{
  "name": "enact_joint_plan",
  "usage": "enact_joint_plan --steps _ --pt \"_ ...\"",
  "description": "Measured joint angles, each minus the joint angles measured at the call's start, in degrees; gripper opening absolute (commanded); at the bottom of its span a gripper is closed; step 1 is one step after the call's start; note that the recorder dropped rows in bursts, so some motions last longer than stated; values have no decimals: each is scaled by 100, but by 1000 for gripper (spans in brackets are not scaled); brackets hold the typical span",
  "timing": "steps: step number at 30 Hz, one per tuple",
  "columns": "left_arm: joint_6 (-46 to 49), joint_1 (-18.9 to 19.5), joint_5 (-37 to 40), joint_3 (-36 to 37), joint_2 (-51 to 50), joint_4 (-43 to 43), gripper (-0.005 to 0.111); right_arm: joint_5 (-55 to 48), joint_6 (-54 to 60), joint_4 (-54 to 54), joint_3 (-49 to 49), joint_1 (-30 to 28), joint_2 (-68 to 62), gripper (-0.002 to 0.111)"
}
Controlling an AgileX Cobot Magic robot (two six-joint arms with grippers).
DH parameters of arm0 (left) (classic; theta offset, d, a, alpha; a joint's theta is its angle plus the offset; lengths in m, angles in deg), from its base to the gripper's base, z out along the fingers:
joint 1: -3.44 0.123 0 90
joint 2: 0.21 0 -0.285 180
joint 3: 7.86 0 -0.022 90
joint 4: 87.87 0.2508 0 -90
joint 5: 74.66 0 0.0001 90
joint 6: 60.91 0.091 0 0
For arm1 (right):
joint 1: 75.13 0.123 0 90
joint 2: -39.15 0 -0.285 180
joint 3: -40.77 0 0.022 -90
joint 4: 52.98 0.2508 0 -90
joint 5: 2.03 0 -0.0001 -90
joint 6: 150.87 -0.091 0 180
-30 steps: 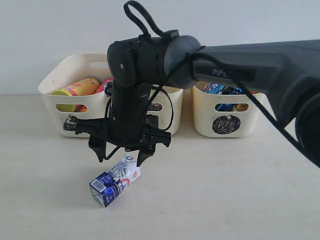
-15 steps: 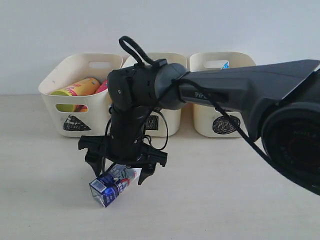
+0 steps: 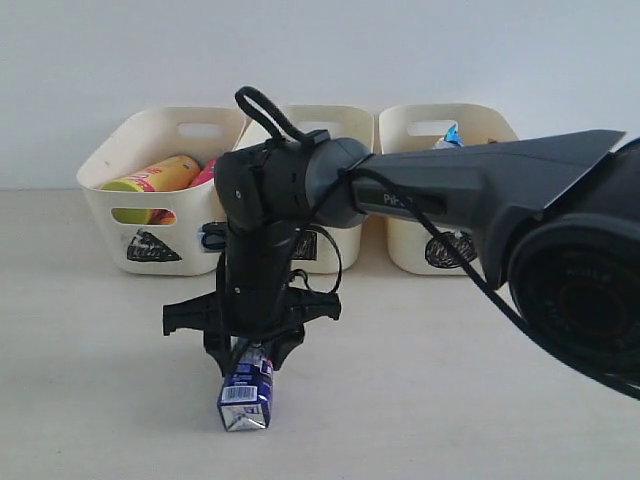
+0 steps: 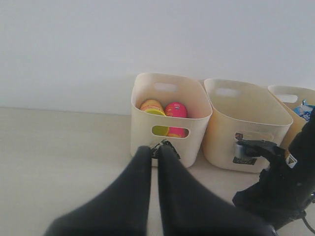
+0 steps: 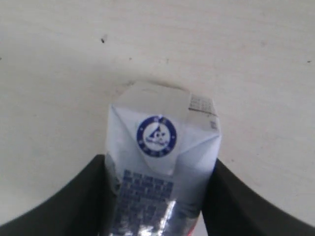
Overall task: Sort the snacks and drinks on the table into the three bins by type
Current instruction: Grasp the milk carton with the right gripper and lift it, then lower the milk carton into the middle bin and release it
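**The Right Gripper Has the Little Drink Box**

Low in the middle of the outside view, the right gripper (image 3: pixel 246 365) points straight down at the table (image 3: pixel 450 390). A blue and white drink box (image 3: pixel 246 398) lies under it, with one long side on the table. In the right wrist view, one dark finger presses on each flat side of the box. The gripper is about half closed and pinches the box between them. I think it comes from above because the flat sides are easy to squeeze and the box will not slip.

Three cream bins sit in a row at the back. The left bin (image 3: pixel 100 215), marked with a triangle, holds a yellow-orange chip tube (image 3: pixel 160 175) and a pink chip tube (image 4: pixel 175 109). The right bin (image 3: pixel 405 245), marked with a circle, shows a blue bag (image 3: pixel 452 135) poking out. So my guess is that the middle bin (image 4: pixel 221 132) is for drinks. The arm hides most of it in the outside view.

The left gripper (image 4: pixel 153 150) is closed tight with nothing in it. It hangs off to the side, well apart from the box, so the two arms do not bump.

The box is not lifted yet. It needs to go up high enough to clear the bin's rim.
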Motion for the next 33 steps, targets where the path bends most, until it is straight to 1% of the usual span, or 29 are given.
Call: enact_joint_plan --steps 2,7,9,13,17,24,29,33 --pt "0 0 0 0 0 0 4 -218 407 29 0 0 0 0" --pt "0 0 0 0 0 0 4 -456 964 72 25 0 103 0" --pt "0 0 0 0 0 0 4 -455 1203 61 49 0 311 0" --pt "0 0 0 0 0 0 4 -284 1335 37 49 0 791 0" --pt "0 0 0 0 0 0 4 69 1419 -122 49 0 1350 0" --pt "0 0 0 0 0 0 4 893 1440 -796 49 -79 2096 0" --pt "0 0 10 0 0 0 4 1595 942 -1685 49 -353 2307 0" --pt "0 0 10 0 0 0 4 2029 646 -1948 49 -715 2259 0"
